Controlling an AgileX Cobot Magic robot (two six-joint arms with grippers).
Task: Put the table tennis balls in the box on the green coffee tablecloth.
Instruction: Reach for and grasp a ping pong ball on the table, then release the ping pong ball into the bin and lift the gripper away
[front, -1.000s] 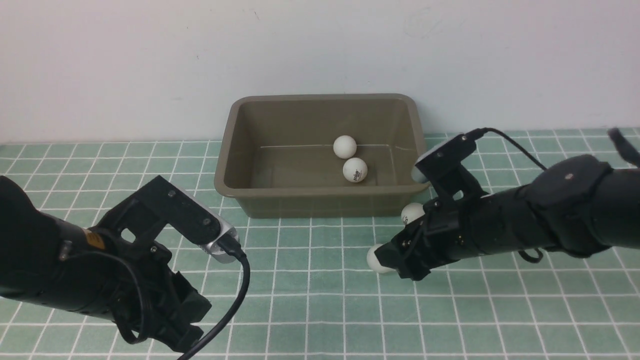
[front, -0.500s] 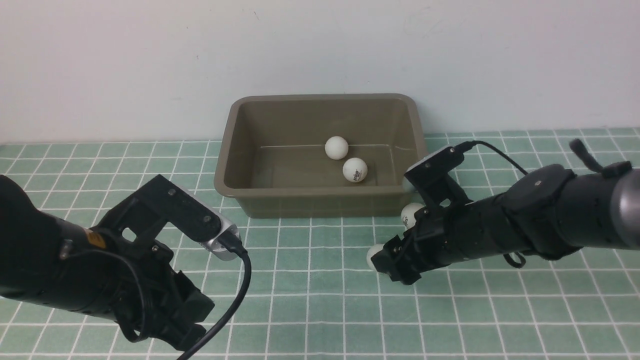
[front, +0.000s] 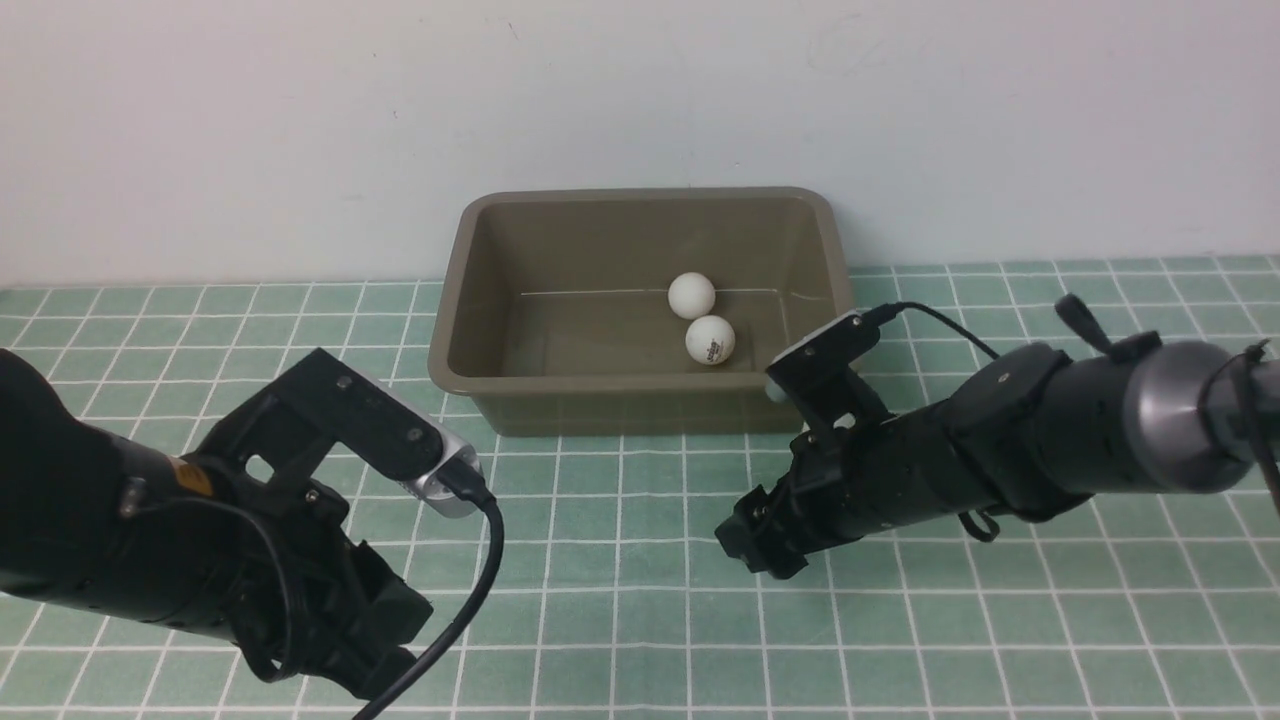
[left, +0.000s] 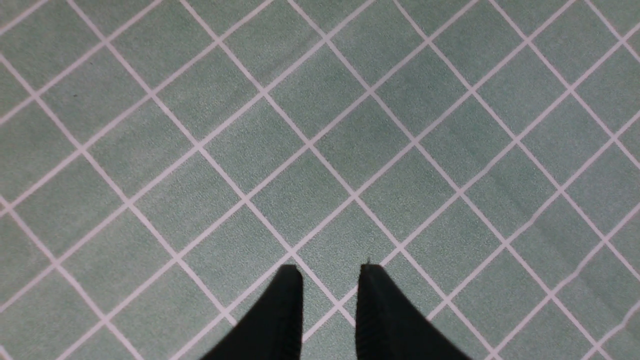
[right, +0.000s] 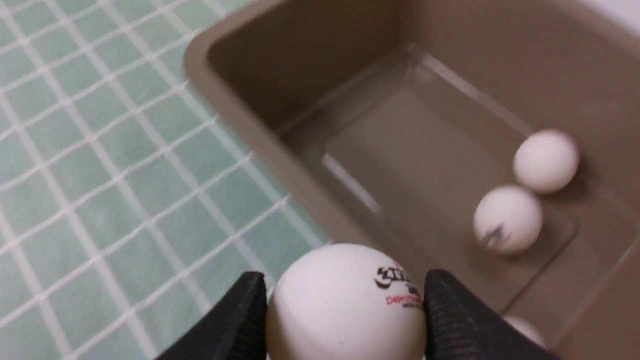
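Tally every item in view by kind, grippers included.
Table tennis balls: 3, two in the box, one in the right gripper; a white sliver beside it may be a fourth
Box: 1
Tablecloth: 1
Grippers: 2, counting the left gripper
Total: 7

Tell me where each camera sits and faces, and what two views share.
Front: centred on the robot, facing forward at the box on the cloth; both arms show.
Left wrist: on left arm, looking down at cloth; slightly open left hand shows.
Right wrist: on right arm, facing the box; right hand grips a ball.
Shared: front and right wrist show two balls in the box.
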